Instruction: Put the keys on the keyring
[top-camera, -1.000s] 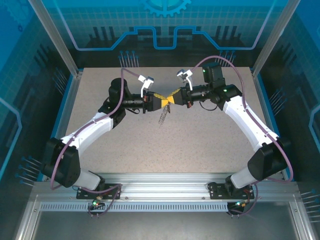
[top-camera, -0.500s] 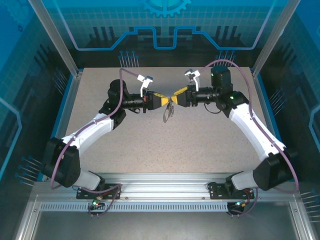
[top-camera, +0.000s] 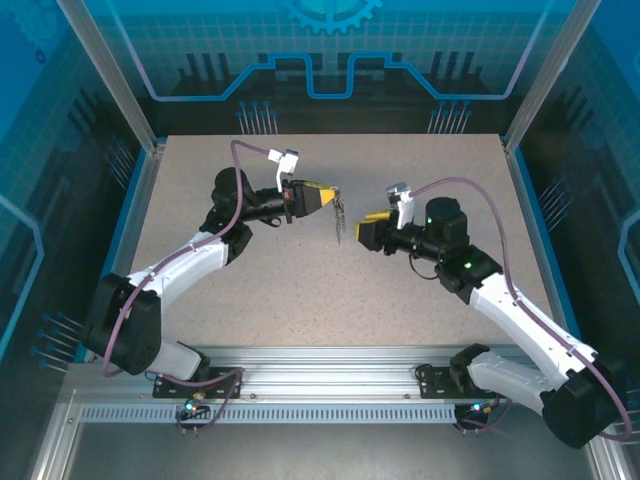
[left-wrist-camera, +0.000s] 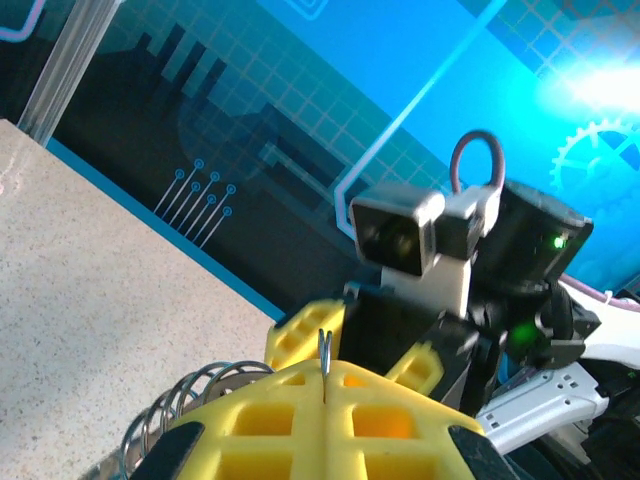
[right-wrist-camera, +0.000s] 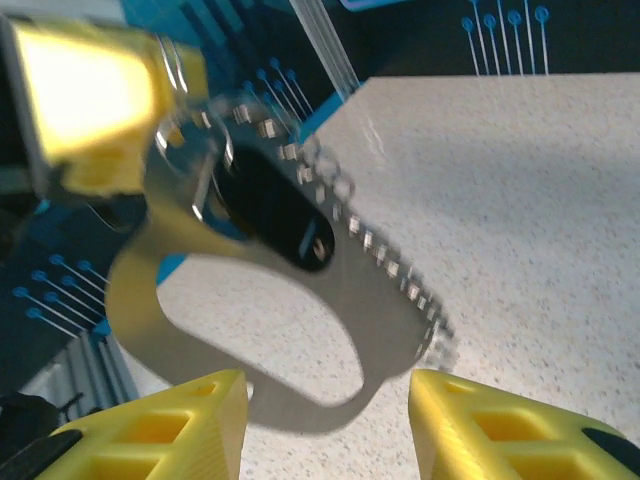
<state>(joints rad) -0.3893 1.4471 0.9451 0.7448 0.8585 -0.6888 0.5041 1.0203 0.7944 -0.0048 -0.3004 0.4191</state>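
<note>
The keyring (top-camera: 340, 215), a grey flat oval loop with a fringe of small silvery pieces, hangs above the table from my left gripper (top-camera: 332, 196), which is shut on its top edge. In the left wrist view the yellow fingertips of that gripper (left-wrist-camera: 323, 378) pinch a thin metal edge, with silvery rings (left-wrist-camera: 190, 395) beside them. In the right wrist view the keyring (right-wrist-camera: 130, 300) hangs just ahead, and the black-headed key (right-wrist-camera: 285, 225) lies against its upper part. My right gripper (right-wrist-camera: 325, 430) is open and apart from the loop, and sits right of it (top-camera: 363, 228).
The speckled tabletop (top-camera: 300, 290) lies beneath both arms. Blue walls and metal posts (top-camera: 135, 110) enclose it. The right arm's cable (top-camera: 470, 185) loops over its wrist.
My right gripper has opened, let go of the keyring and drawn back to the right and nearer. The left gripper stays shut, holding the keyring alone.
</note>
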